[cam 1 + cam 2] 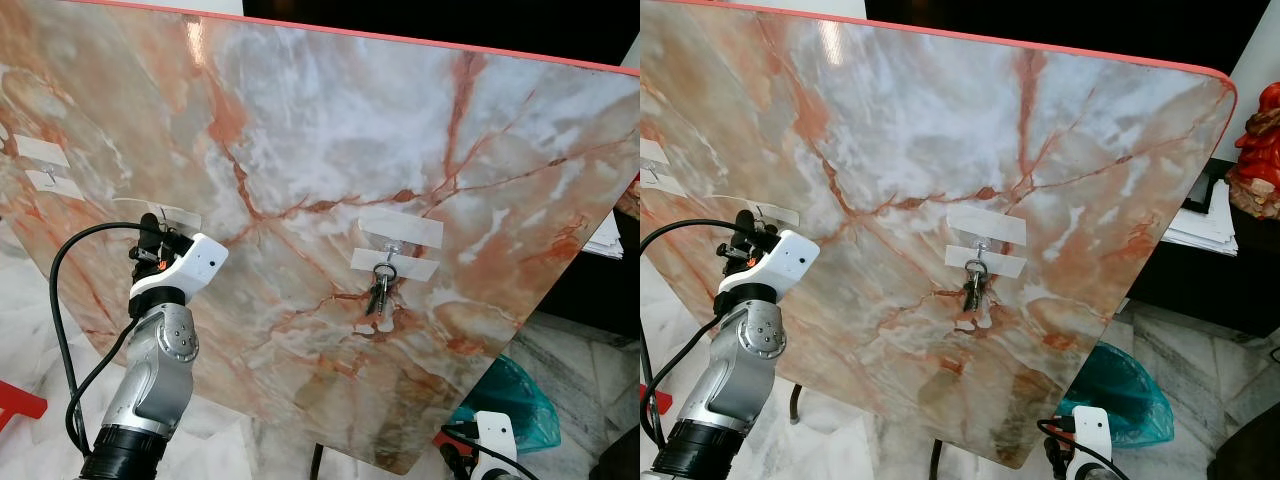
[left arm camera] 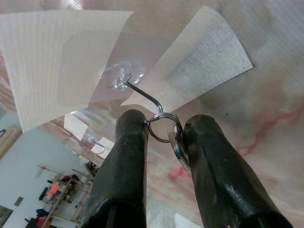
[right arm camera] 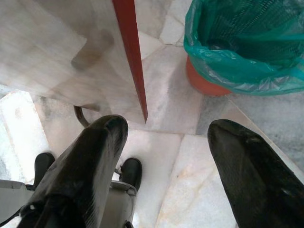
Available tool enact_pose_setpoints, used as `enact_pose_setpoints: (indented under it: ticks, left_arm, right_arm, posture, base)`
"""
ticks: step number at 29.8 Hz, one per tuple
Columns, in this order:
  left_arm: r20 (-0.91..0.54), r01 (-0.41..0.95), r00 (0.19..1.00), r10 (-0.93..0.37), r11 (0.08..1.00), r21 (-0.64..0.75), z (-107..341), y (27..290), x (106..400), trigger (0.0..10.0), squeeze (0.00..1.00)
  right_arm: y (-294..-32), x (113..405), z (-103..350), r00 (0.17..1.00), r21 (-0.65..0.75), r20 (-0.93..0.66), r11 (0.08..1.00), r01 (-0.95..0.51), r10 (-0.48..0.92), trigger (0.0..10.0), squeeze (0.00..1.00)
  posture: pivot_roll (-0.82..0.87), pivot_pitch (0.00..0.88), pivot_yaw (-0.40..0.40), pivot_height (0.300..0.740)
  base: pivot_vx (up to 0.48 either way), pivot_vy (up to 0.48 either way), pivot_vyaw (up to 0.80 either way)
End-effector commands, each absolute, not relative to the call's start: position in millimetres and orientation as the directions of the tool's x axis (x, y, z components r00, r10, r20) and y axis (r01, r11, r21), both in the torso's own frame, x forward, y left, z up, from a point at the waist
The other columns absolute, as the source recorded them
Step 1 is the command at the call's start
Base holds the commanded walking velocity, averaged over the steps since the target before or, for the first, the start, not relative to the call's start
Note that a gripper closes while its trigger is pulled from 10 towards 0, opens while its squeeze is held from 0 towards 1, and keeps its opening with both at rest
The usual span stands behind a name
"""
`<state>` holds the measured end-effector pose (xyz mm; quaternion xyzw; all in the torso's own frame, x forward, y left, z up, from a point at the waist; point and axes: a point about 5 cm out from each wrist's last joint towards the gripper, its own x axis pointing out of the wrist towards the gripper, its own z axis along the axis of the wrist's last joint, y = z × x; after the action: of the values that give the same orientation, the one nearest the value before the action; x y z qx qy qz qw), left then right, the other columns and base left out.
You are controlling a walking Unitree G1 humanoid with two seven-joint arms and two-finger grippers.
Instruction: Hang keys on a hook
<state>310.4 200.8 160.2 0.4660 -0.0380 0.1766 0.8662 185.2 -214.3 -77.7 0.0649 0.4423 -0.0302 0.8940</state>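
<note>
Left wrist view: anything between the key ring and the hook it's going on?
Nothing visible. The left tool holds the key ring right at the tip of the hook, with the ring touching or just about threaded over the wire end. Only the tape strips flank the hook's base, off the path.

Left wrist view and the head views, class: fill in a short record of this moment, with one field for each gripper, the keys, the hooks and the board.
Left gripper: raised at the board, shut on key ring
Key ring: looped over wire hook
Second keys: hanging on right-hand hook
Board: tilted marble-patterned panel, hooks taped on
Right gripper: low, open, over floor beside green-lined bin
</note>
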Motion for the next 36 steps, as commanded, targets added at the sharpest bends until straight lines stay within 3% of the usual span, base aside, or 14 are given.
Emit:
enact_pose_setpoints:
  ticks: [1,36]
  left_arm:
    - [0.239,-0.341,0.937,0.254,0.524,0.781,163,198,309,10.0,0.00]
    - [0.237,-0.308,0.951,0.197,0.554,0.774,165,190,307,10.0,0.00]
  right_arm:
    - [-217,184,-78,0.607,0.091,-0.795,0.988,0.124,-0.003,10.0,0.00]
    - [-217,183,-78,0.606,0.090,-0.795,0.989,0.121,-0.002,10.0,0.00]
  posture:
    - [0.06,0.016,-0.060,0.740]
    - [0.06,0.016,-0.063,0.740]
  base:
    - [0.000,0.000,0.00]
    - [0.000,0.000,0.00]
